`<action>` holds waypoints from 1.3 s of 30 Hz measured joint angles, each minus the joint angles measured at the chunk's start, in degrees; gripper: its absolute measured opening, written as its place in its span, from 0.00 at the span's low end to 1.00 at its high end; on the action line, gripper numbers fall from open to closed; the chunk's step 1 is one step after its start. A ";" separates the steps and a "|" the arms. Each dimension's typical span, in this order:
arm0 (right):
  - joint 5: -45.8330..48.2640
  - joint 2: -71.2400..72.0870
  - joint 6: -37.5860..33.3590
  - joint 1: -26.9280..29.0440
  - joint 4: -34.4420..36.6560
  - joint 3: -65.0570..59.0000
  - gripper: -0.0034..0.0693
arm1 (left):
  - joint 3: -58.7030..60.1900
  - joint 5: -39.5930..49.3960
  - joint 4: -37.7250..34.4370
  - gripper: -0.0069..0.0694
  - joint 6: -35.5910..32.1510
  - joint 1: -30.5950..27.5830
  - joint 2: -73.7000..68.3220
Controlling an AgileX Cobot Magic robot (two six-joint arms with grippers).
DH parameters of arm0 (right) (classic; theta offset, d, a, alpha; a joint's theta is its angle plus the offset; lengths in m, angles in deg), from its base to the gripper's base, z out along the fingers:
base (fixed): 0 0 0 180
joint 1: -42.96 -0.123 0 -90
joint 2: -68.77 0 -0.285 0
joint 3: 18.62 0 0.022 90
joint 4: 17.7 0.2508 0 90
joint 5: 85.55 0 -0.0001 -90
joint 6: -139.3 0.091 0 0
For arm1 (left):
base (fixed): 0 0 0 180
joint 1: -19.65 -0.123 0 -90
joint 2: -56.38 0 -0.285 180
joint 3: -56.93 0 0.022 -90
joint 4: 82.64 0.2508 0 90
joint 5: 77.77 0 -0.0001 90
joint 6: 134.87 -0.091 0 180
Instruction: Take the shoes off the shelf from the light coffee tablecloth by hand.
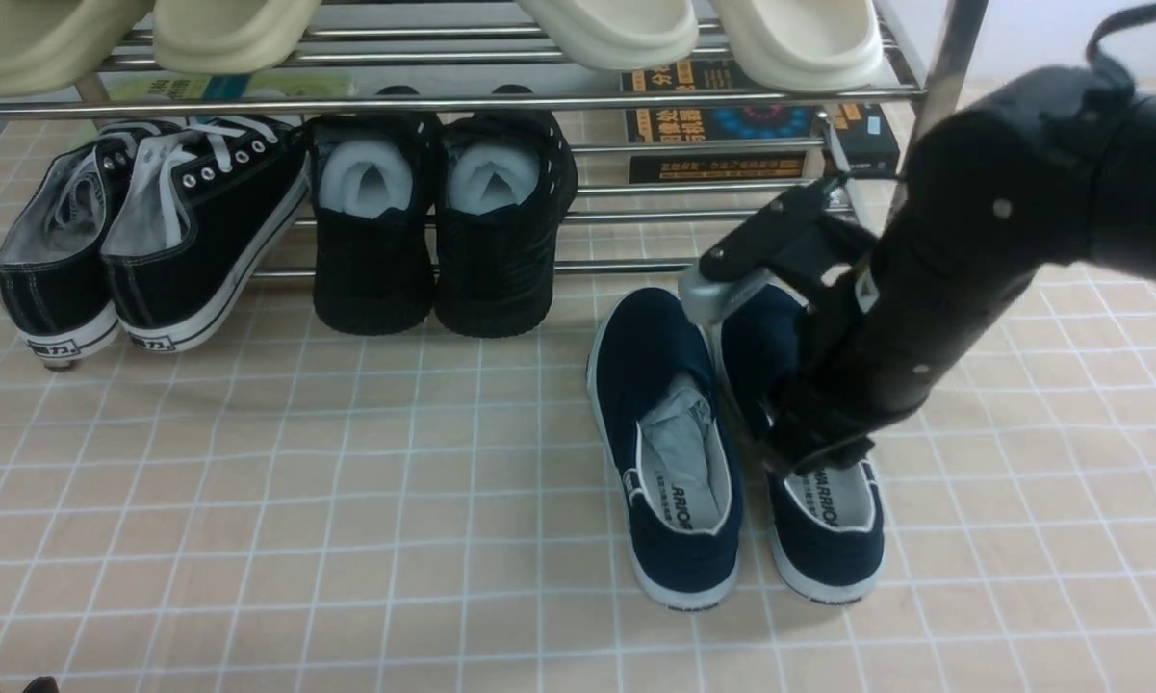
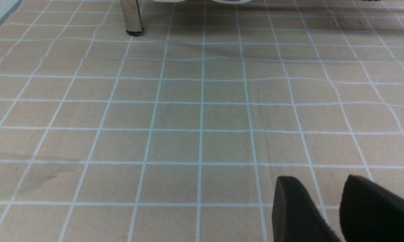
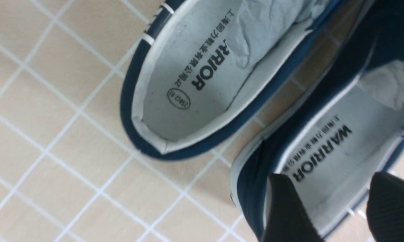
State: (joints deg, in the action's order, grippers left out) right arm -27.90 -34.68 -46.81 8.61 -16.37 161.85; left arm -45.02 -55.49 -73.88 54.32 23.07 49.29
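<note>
My right gripper [image 3: 326, 198] is closing, partly open, over the right-hand blue shoe [image 1: 828, 529], holding nothing; its fingers sit close to that shoe's opening. My left gripper [image 2: 309, 205] is parted and empty above the checked cloth [image 1: 462, 529]. Both navy shoes lie on the cloth, just in front of the rack [image 1: 626, 265], with a narrow gap between their heels. Bare cloth spreads left of the left-hand blue shoe [image 1: 688, 568]. Farther back, black shoes [image 1: 375, 260] line the lower tier, below pale clogs [image 1: 799, 43].

Navy canvas slip-ons [image 1: 656, 366], shiny metal rack [image 1: 635, 268], wrinkled cloth [image 1: 423, 481]
</note>
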 joint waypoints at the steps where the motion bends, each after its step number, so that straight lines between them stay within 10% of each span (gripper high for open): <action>1: 2.56 0.99 0.00 0.00 0.00 1.55 0.48 | 0.00 0.00 0.05 0.41 0.00 0.00 0.00; 9: 12.29 12.73 0.43 0.00 -0.06 5.75 0.06 | 0.00 0.00 0.12 0.41 0.00 0.00 0.00; 21: 12.88 44.93 5.33 0.00 -0.15 -6.13 0.03 | 0.00 0.00 0.12 0.41 0.00 0.00 0.00; 39: -38.13 72.46 6.11 0.00 1.48 -54.07 0.04 | 0.00 0.00 0.12 0.41 0.00 0.00 0.00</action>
State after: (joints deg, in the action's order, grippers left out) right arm -66.03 37.78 -40.70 8.61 -14.90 107.78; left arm -45.02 -55.49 -73.77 54.32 23.07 49.29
